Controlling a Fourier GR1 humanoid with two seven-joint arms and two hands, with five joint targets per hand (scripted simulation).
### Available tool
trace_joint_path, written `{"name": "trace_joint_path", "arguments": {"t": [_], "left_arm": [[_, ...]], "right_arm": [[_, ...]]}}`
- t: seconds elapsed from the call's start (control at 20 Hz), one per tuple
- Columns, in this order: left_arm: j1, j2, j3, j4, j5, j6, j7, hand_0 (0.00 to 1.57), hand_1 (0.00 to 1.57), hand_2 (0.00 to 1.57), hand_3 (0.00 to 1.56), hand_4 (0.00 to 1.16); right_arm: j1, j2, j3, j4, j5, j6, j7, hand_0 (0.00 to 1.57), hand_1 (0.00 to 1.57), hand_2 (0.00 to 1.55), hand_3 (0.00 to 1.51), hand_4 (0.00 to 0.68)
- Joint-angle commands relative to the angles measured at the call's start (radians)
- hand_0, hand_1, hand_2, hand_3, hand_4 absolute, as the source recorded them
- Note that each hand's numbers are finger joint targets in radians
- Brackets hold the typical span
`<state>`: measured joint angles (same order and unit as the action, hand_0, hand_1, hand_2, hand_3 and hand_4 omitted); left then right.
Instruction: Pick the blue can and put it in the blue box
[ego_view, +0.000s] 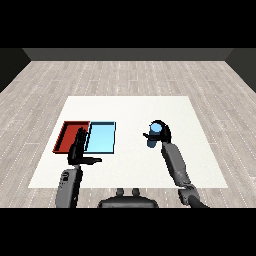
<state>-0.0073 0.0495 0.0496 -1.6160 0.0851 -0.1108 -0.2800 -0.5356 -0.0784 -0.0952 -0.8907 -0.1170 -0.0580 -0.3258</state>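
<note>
Blue can (154, 135), light blue top, darker side, right hand (163, 133) curled round it, light blue tray (101, 137) well apart, left hand (78, 150) fingers straight, thumb out

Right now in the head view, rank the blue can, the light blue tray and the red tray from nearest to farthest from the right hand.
1. Blue can: held in the right hand, its fingers curled round it, at the table's right.
2. Light blue tray: to the left, across bare table.
3. Red tray: farther left, beside the light blue one.
</note>
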Motion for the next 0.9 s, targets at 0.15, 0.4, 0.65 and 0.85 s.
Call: {"name": "trace_joint_path", "arguments": {"t": [0.15,0.4,0.65,0.85], "left_arm": [[0.005,-0.035,-0.037,-0.041,0.038,-0.015,0.057,0.0,0.0,0.0,0.0,0.0],[-0.031,-0.048,-0.073,0.021,0.054,-0.031,0.103,0.0,0.0,0.0,0.0,0.0],[-0.047,-0.049,-0.117,0.083,0.057,-0.007,0.059,0.0,0.0,0.0,0.0,0.0],[-0.119,-0.049,-0.164,0.142,0.145,0.012,0.094,0.0,0.0,0.0,0.0,0.0]], "right_arm": [[-0.02,0.015,0.07,-0.199,0.036,-0.025,0.089,1.41,1.41,1.45,1.44,0.629],[-0.003,0.032,0.099,-0.301,0.039,-0.021,0.133,1.49,1.49,1.46,1.44,0.632],[0.062,0.077,0.158,-0.361,0.047,-0.071,0.127,1.49,1.49,1.47,1.44,0.631],[0.093,0.078,0.226,-0.431,0.039,-0.111,0.165,1.49,1.49,1.47,1.44,0.631]]}}
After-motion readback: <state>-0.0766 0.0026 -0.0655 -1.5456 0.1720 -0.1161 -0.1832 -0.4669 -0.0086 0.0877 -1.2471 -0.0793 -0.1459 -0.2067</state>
